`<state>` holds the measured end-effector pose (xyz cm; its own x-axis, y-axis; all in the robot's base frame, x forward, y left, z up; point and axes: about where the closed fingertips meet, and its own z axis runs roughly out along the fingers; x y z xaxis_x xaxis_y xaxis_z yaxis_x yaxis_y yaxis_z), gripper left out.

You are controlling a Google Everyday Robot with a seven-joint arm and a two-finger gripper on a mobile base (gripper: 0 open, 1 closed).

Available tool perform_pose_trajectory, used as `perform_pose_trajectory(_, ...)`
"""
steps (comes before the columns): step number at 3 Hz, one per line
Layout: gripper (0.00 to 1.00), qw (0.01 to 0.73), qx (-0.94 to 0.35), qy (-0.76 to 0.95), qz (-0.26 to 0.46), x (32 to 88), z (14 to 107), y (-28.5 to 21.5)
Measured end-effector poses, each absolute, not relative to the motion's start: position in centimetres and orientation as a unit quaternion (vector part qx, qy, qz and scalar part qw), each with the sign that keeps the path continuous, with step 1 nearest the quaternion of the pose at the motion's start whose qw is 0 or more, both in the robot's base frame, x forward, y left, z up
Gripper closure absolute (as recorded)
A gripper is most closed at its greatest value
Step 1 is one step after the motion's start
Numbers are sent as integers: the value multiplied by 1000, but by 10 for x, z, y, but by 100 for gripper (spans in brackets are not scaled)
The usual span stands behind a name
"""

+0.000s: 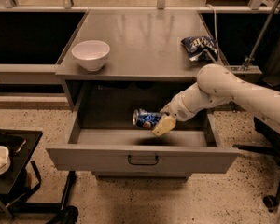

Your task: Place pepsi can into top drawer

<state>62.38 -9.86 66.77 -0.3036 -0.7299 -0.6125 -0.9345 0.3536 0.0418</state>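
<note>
Near the middle of the frame, the gripper (159,122) hangs over the open top drawer (84,157). Its jaws are closed on one end of the pepsi can (145,118). The can lies on its side in the air, just above the drawer floor. Up on the counter (144,31) sit a white bowl (90,54) and a chip bag (200,45).
</note>
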Motion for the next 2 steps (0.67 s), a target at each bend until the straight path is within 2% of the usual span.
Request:
perform_pose_trajectory(1,100,251,-549,780,169,621,681,-103)
perform_pose_trajectory(2,81,251,-548,780,169,621,680,-103)
